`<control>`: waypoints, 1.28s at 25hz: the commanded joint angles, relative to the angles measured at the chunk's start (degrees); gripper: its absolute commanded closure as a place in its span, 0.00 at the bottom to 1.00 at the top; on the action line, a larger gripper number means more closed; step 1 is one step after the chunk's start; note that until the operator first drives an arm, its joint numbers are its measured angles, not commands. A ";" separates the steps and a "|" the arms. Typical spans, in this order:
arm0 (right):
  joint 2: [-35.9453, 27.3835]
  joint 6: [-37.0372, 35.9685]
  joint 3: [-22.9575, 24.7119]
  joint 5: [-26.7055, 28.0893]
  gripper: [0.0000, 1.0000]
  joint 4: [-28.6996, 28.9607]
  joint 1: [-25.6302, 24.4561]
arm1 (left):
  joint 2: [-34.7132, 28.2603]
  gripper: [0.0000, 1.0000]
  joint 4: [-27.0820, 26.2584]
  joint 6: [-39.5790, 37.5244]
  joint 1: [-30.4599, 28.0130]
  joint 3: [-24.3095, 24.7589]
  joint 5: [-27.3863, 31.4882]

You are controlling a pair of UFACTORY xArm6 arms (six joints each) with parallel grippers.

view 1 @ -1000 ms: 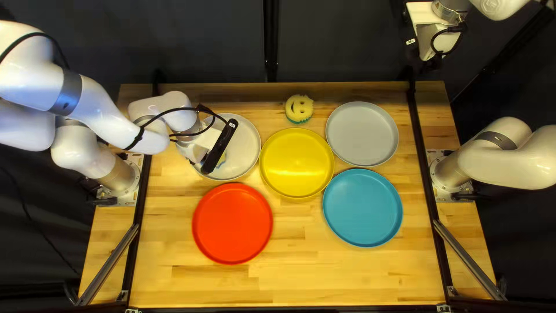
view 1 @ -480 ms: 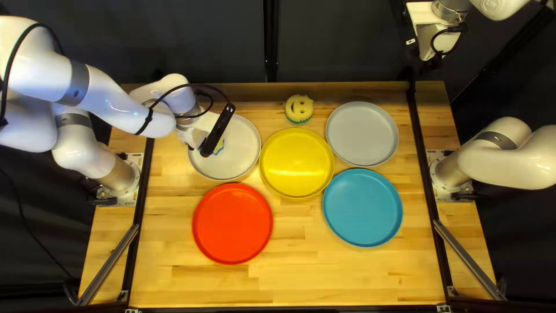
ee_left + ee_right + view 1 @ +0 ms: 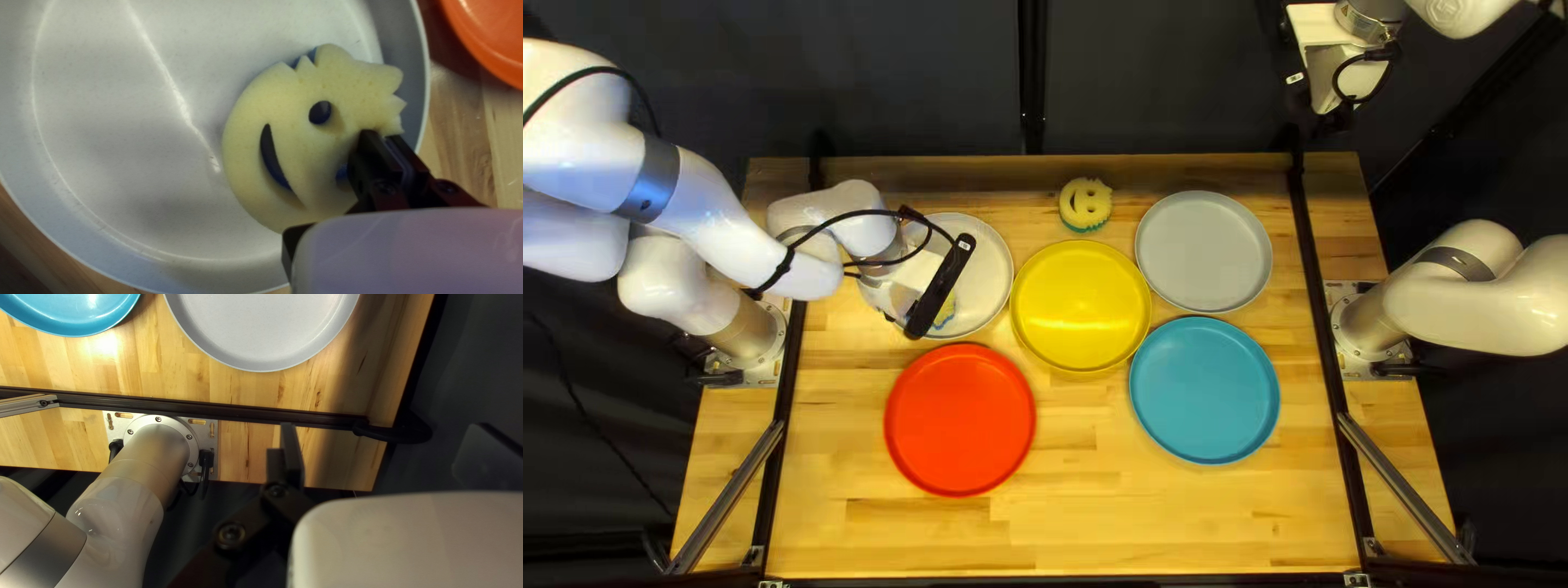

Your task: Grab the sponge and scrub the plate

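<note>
The left gripper (image 3: 936,292), its jaws pinched on the yellow-and-blue sponge (image 3: 294,130), has shifted it across the white plate (image 3: 986,267), nearer the red plate (image 3: 960,419), while the right gripper's (image 3: 1334,98) jaws stand apart.

On the desk (image 3: 1067,512), the yellow plate (image 3: 1080,305) lies in the middle of four others: white (image 3: 988,267) and red (image 3: 960,420) toward the left, grey (image 3: 1203,253) and blue (image 3: 1206,390) toward the right. A smiling yellow sponge (image 3: 1086,201) with a green underside sits just beyond it, near the far edge. The left pincer (image 3: 940,285) is over the white plate, partly hiding a blue-edged sponge (image 3: 945,314) there.
</note>
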 commanded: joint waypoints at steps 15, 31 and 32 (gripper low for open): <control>0.00 0.00 0.00 0.00 0.00 0.00 0.00 | 9.42 1.00 1.53 11.02 12.65 -10.73 3.86; 0.00 0.00 0.00 0.00 0.00 0.00 0.00 | 2.09 1.00 1.13 -2.27 -2.61 -2.71 -0.42; 0.00 0.00 0.00 0.00 0.00 0.00 0.00 | 1.64 1.00 1.38 -2.71 -2.80 -2.51 -0.31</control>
